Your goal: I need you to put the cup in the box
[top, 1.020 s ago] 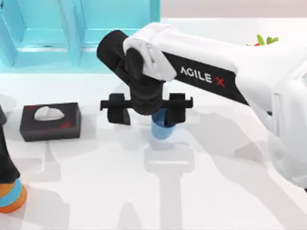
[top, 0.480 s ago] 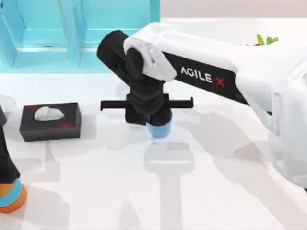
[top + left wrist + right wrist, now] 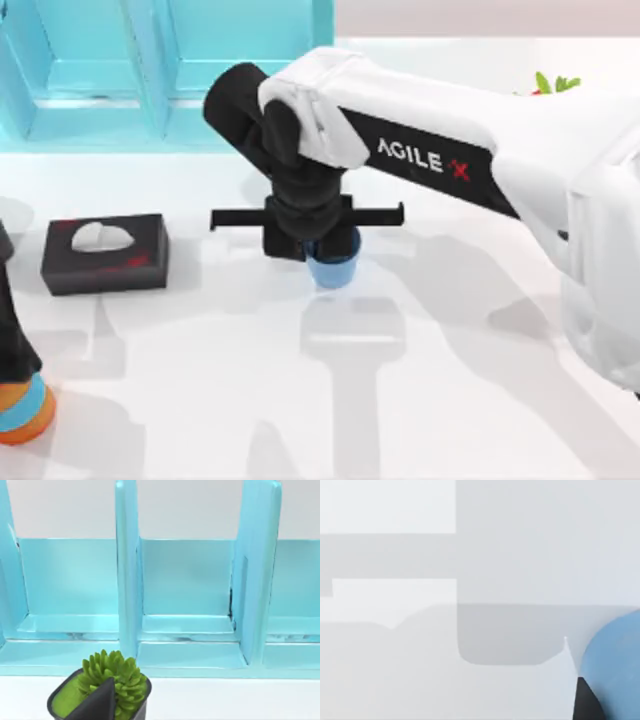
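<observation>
At the top view's left edge, the left arm stands parked, a black limb near a separate orange and blue banded object; whether its fingers are open or closed cannot be told. Beside it lies the black tissue box, a flat matt rectangular block with a white tissue at its top slot and red markings along one side. Behind, at the table's far left, stands the box, a glossy turquoise organiser with upright dividers; the left wrist view shows its open compartments and, before them, a potted succulent in a dark pot. Near the middle of the white table, the right gripper is closed on the cup, its black fingers pressed against the cup's upper part from the far side. The cup is a smooth, plain blue, handleless vessel with a round rim and slight taper; it stands upright, long axis vertical, mouth upward, well apart from the turquoise box. In the right wrist view the cup's curved blue wall appears against the pale tabletop.
</observation>
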Robot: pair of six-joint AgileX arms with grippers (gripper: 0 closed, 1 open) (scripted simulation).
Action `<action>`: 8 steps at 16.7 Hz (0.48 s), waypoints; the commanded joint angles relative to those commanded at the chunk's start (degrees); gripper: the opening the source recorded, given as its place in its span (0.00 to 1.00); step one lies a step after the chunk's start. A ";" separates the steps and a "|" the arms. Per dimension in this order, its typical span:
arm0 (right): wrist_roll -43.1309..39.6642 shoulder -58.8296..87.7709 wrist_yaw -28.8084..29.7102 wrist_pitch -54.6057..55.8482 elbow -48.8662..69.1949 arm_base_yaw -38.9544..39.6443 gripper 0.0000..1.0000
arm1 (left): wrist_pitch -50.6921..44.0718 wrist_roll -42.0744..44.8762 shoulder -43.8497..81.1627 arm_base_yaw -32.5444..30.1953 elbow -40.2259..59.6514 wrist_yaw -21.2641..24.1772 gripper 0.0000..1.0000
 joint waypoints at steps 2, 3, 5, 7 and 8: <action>-0.66 -0.72 -0.30 -0.27 -0.56 -0.56 0.00 | 0.00 0.00 0.00 0.00 0.00 0.00 1.00; -1.75 -1.90 -0.73 -0.64 -1.41 -1.51 0.00 | 0.00 0.00 0.00 0.00 0.00 0.00 1.00; -5.46 -5.54 -1.93 -1.65 -3.94 -5.01 0.00 | 0.00 0.00 0.00 0.00 0.00 0.00 1.00; -11.21 -10.07 -3.30 -3.01 -7.07 -10.60 0.00 | 0.00 0.00 0.00 0.00 0.00 0.00 1.00; -14.74 -12.40 -3.93 -3.78 -8.76 -14.06 0.00 | 0.00 0.00 0.00 0.00 0.00 0.00 1.00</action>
